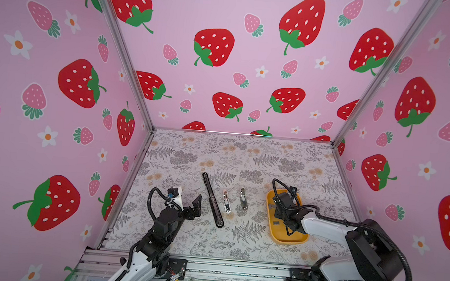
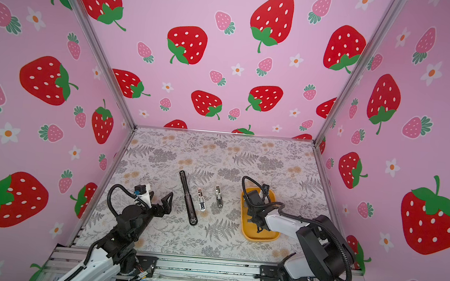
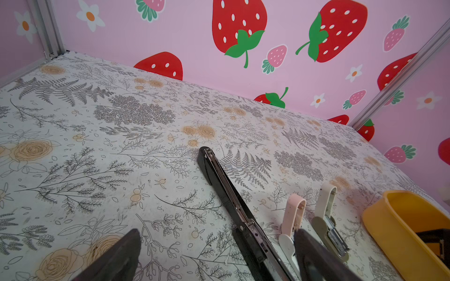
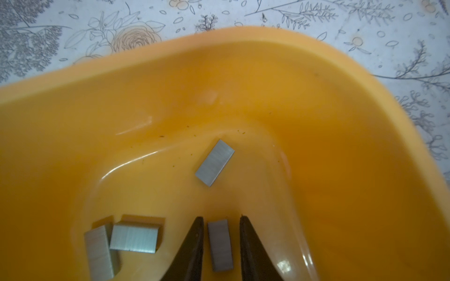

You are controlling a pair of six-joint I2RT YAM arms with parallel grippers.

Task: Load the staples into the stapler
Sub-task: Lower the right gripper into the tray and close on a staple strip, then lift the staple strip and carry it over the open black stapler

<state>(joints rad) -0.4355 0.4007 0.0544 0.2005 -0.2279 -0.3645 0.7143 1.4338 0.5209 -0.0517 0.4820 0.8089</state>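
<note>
Right gripper (image 4: 221,217) jaws stand slightly apart astride one strip of staples (image 4: 220,244), not yet pinching it, inside the yellow tray (image 4: 316,121). Left gripper (image 3: 218,233) jaws gape wide, empty. The black stapler (image 1: 212,200) and two small staplers (image 1: 226,202) lie open on the tabletop (image 1: 189,149). Loading seemingly hasn't begun.

Robot lab test cell, aluminium frame posts (image 1: 123,54), strawberry-print walls (image 1: 230,8), floral-papered surface (image 1: 245,154), arms (image 1: 154,240) bolted to a metal rail (image 1: 234,270).
</note>
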